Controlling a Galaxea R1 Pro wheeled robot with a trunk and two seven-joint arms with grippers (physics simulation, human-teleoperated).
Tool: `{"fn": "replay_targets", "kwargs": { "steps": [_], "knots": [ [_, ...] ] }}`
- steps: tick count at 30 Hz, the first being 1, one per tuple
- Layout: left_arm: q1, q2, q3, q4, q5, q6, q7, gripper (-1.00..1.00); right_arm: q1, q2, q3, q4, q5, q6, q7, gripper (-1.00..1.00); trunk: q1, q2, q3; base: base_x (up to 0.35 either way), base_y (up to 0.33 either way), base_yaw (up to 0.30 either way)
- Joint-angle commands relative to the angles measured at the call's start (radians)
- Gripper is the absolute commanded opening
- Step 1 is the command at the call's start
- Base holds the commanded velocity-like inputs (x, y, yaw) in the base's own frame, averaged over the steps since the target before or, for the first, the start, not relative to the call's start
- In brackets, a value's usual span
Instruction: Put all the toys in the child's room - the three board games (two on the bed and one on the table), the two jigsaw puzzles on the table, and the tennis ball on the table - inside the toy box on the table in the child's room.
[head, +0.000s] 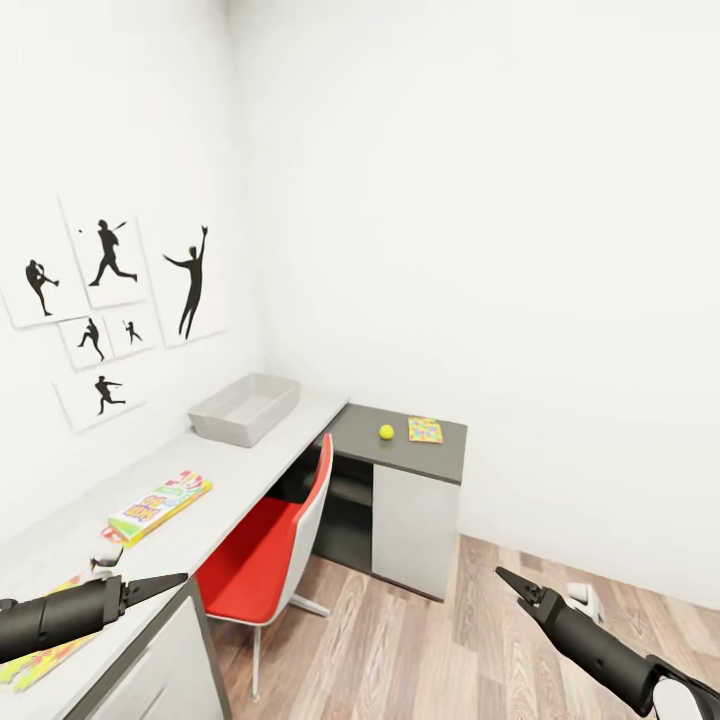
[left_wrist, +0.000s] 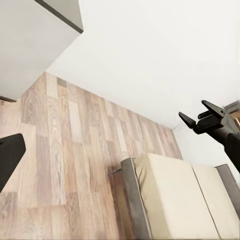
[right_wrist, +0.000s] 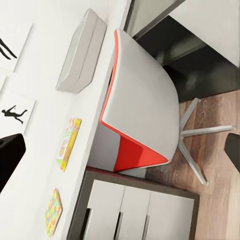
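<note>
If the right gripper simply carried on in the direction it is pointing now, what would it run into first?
Most likely the red-and-white swivel chair, which sits dead centre in the right wrist view ahead of the right gripper. The white-topped desk lies just behind; depth is hard to judge.

Head view high above table (head: 250, 470)

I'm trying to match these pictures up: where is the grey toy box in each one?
Head view: toy box on the white desk, by the wall pictures.
Right wrist view: toy box on the desk, beyond the red chair.
Left wrist view: faces the floor and bed.
Shared landmark: the red chair.
</note>
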Motion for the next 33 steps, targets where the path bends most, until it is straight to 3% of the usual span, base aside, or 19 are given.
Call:
{"fn": "replay_targets", "kwargs": {
  "steps": [1, 23, 33],
  "knots": [
    [0.0, 0.0, 0.0, 0.0, 0.0, 0.011, -0.004, 1.0, -0.001, 0.0, -0.002, 0.0, 0.001, 0.006, 0.003, 1.0, 0.0, -0.001, 0.001, 0.0, 0.0, -0.218],
    [0.0, 0.0, 0.001, 0.001, -0.004, 0.011, -0.001, 1.0, -0.001, 0.0, -0.002, 0.035, 0.001, -0.007, 0.001, 1.0, 0.0, -0.001, 0.026, 0.0, 0.0, -0.218],
    [0.0, 0.0, 0.001, 0.001, -0.005, 0.009, 0.001, 1.0, -0.001, 0.002, -0.003, 0.035, 0.001, -0.017, 0.001, 1.0, 0.0, -0.001, 0.03, 0.0, 0.0, -0.062]
  ]
}}
